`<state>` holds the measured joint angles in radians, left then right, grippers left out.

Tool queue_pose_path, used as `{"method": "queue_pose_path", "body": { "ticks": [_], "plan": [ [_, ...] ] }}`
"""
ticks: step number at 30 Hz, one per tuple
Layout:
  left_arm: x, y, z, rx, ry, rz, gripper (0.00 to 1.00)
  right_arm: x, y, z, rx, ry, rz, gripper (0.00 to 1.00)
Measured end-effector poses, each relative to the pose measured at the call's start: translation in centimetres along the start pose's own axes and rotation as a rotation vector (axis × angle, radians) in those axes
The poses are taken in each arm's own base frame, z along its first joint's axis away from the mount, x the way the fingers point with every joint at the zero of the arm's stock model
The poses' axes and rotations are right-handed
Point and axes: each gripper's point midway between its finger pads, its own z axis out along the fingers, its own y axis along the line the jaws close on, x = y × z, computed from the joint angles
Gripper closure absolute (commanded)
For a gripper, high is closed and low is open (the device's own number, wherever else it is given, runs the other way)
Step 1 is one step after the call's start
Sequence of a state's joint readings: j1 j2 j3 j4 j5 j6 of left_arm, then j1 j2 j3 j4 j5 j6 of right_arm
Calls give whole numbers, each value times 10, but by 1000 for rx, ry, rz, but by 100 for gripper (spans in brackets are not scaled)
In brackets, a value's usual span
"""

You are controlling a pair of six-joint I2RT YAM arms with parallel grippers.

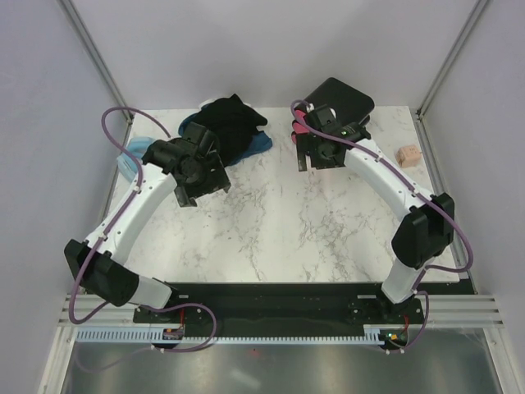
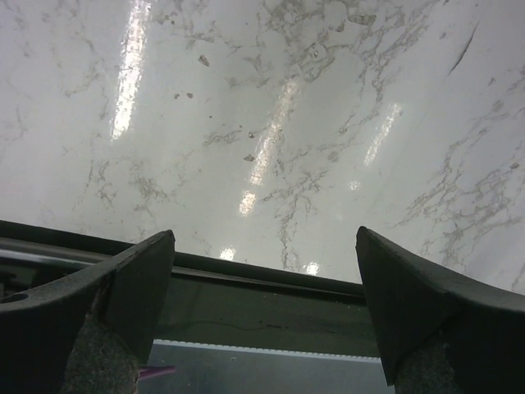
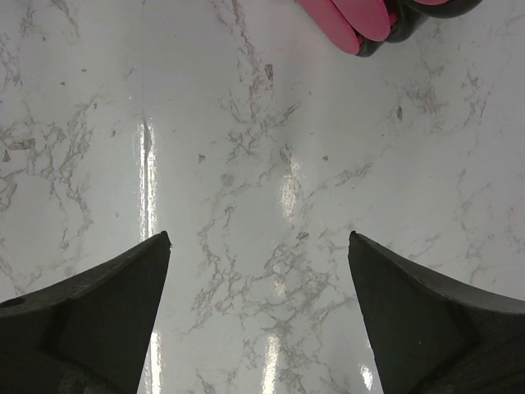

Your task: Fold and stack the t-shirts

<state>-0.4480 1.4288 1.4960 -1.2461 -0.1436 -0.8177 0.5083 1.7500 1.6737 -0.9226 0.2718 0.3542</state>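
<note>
White marble-veined laminate forms the table [image 1: 279,230], and all the cloth is gathered on its far half. A crumpled heap of black t-shirts [image 1: 232,121] is seen at the far edge, left of centre, with a teal-blue t-shirt [image 1: 261,144] showing from under its right side. A light blue t-shirt [image 1: 131,162] is found at the left edge, largely hidden by the left arm and crossed by that arm's purple cable [image 1: 72,291]. At the far right a folded black t-shirt [image 1: 343,97] is laid over a pink t-shirt [image 1: 300,129], of which only a strip is seen beside the right wrist; in the right wrist view its pink folds lie at the top edge, apart from the fingers. A small pinkish-beige block [image 1: 408,154] is set near the right edge, well apart from the cloth. The left gripper [image 2: 264,234] is held over bare marble just in front of the black heap, its jaws spread wide with nothing between them; the black base rail [image 2: 262,283] is seen beyond its fingertips. The right gripper [image 3: 259,236] is likewise spread fully over bare marble just in front of the folded pile, and nothing is gripped by it. No cloth is seen against the fingers in either wrist view.
</note>
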Motion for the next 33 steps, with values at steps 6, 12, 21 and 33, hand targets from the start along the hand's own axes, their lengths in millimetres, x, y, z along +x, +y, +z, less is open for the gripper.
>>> {"method": "queue_pose_path", "body": {
  "ticks": [6,12,21,33],
  "plan": [
    [-31,30,-20,-43,-104,-99,0,-8,27,14,-86,39,-1,2],
    [-64,54,-55,-29,-238,-194,0,-44,103,51,-267,12,-6,2],
    [-56,56,-67,21,-247,-205,0,-109,194,72,-619,-117,85,4],
    [-36,60,-69,57,-213,-202,0,-97,226,147,-708,-99,197,5]
  ]
}}
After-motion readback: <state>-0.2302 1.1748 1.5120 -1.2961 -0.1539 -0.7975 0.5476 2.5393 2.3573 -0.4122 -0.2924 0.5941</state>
